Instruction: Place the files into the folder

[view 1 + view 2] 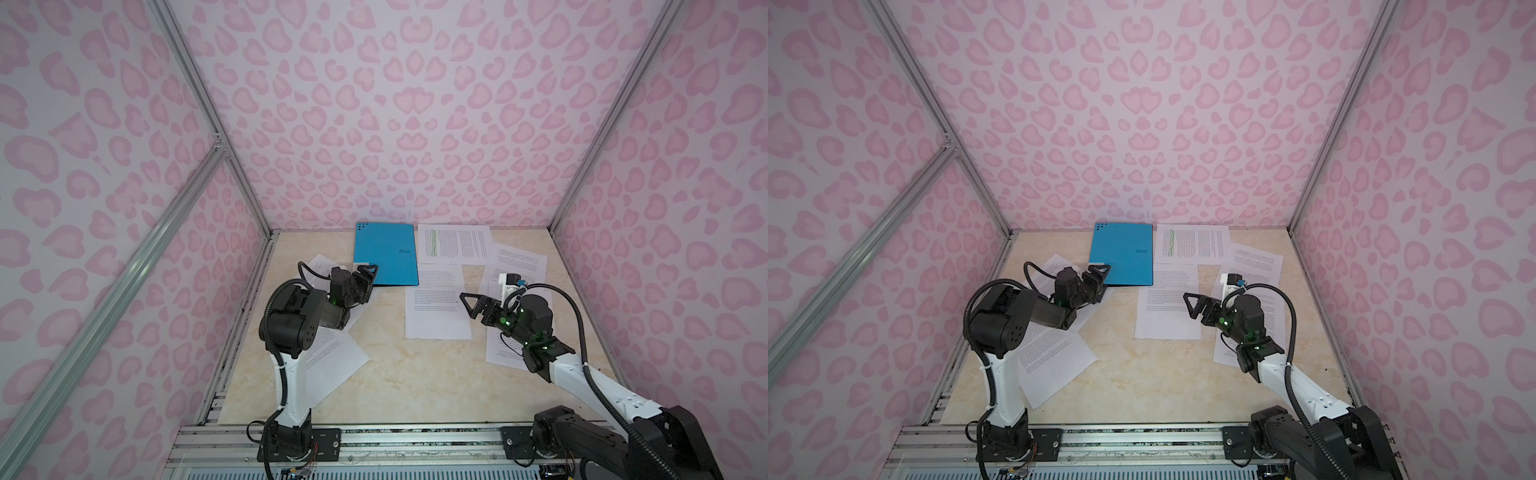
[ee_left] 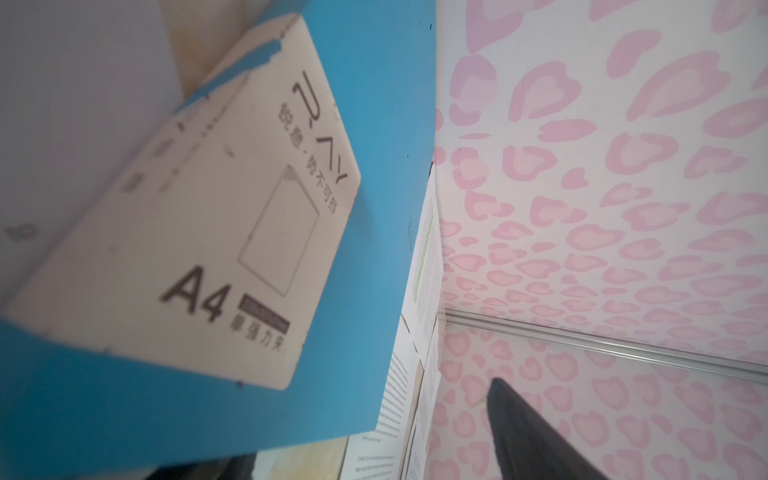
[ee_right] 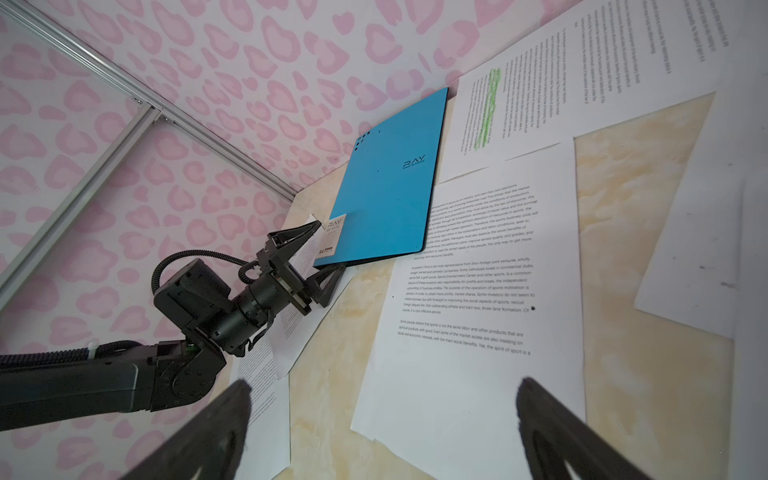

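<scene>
The blue folder (image 1: 386, 255) (image 1: 1123, 257) lies closed at the back of the table, its white label (image 2: 187, 232) at the near left corner. My left gripper (image 1: 370, 280) (image 3: 330, 249) is open, one finger above and one below that corner; whether either touches it is not clear. A dark finger (image 2: 523, 428) shows beside the blue cover. The files lie loose: a green-highlighted sheet (image 1: 453, 245) right of the folder, a middle sheet (image 1: 436, 303), others at the right (image 1: 519, 257) and left (image 1: 332, 361). My right gripper (image 1: 467, 305) (image 3: 384, 386) hovers open over the middle sheet.
Pink patterned walls (image 1: 415, 124) close in the table on three sides, and the folder's far edge sits against the back wall. An aluminium rail (image 1: 374, 436) runs along the front, carrying both arm bases. Bare marble tabletop (image 1: 395, 374) shows at the front middle.
</scene>
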Motion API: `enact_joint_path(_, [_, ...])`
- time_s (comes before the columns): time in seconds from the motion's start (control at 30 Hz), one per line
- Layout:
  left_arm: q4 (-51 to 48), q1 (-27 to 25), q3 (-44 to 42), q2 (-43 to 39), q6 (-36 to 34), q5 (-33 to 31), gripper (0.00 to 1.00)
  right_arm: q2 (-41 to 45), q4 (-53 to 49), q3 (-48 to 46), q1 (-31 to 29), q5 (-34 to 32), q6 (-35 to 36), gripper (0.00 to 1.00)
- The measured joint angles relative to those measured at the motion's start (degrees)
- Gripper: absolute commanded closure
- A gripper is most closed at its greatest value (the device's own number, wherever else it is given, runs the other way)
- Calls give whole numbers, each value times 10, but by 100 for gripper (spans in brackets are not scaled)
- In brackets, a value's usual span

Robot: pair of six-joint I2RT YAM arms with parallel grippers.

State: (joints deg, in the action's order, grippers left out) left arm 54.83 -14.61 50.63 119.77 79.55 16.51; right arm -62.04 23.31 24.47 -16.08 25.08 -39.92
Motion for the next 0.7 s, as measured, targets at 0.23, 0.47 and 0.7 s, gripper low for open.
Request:
enact_joint_path(0.23, [33, 0, 16, 25, 5, -6, 20, -7, 13, 0, -1, 4, -2, 2])
enact_joint_path(0.47, [50, -4, 47, 56, 21, -25, 51, -20, 21, 0, -5, 6, -4, 2])
enact_joint_path(0.7, [66, -10, 38, 48, 38, -28, 96, -30, 21, 1, -7, 6, -2, 3])
